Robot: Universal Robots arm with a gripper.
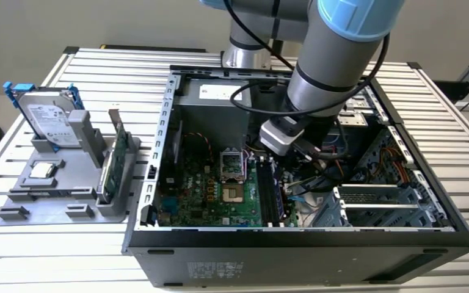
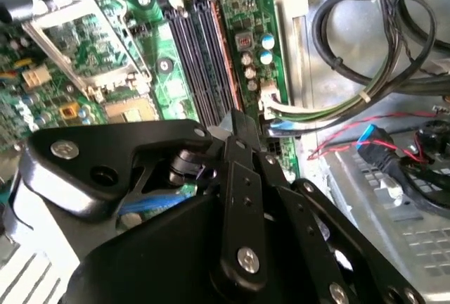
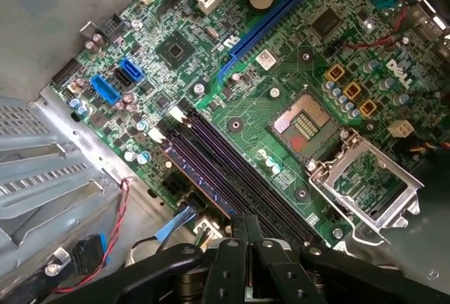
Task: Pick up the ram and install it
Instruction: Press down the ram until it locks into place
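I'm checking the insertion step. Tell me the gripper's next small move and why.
Probably a short push straight down. The gripper sits right over the memory slots, and a thin strip that looks like the ram already stands in the outermost slot beneath it; full seating cannot be judged.

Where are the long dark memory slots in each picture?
Exterior view: the memory slots run along the processor socket, on the exterior view's right of it.
Second wrist view: the slots lie just beyond the gripper, beside the socket.
First wrist view: the slots run from the gripper past the socket.
Shared landmark: the processor socket.
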